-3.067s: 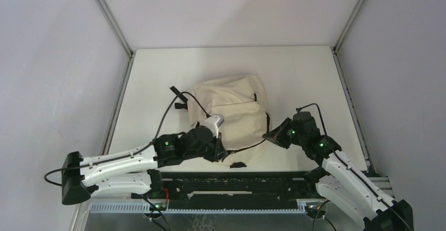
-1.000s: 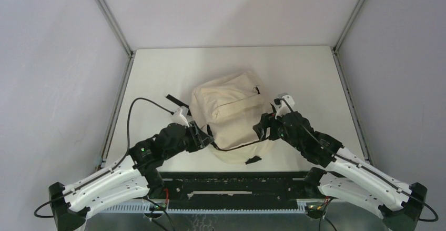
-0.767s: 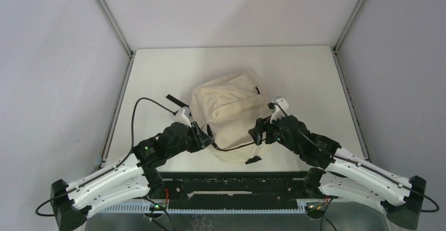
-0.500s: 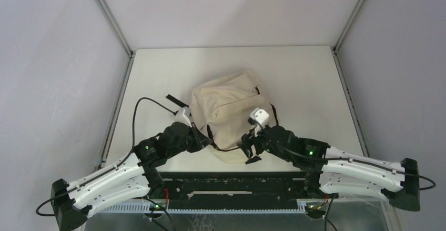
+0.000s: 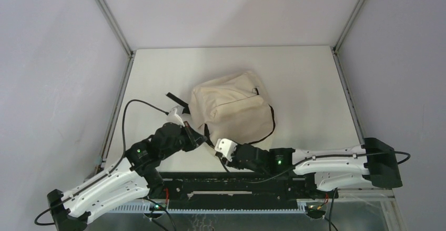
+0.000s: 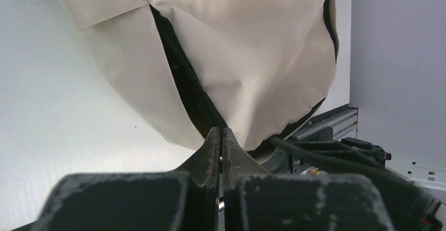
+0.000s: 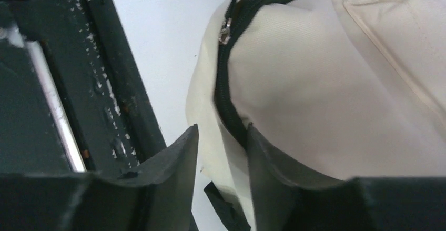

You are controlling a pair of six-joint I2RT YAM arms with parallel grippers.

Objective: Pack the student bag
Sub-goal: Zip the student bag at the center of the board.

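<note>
Nearest the bases, the right jaws lie low at the near lip of the cream student bag, parted a little, with a fold of fabric and the black zipper running between their tips; whether they press on it cannot be told. A silvery zipper pull sits just beyond them, further along the same track, so this hold looks meant to steady the seam or reach for that pull. A little further out, the left jaws are pressed fully together on the end of the zipper line where it meets the bag's edge, seemingly pinning the cloth taut so the track stays straight. Beyond both jaws the bag rests slumped on the white desk, its bulk rounded, a black strap trailing off to the left jaws' far side. The zipper gapes slightly near the left jaws, so the bag may be mid-opening or mid-closing
</note>
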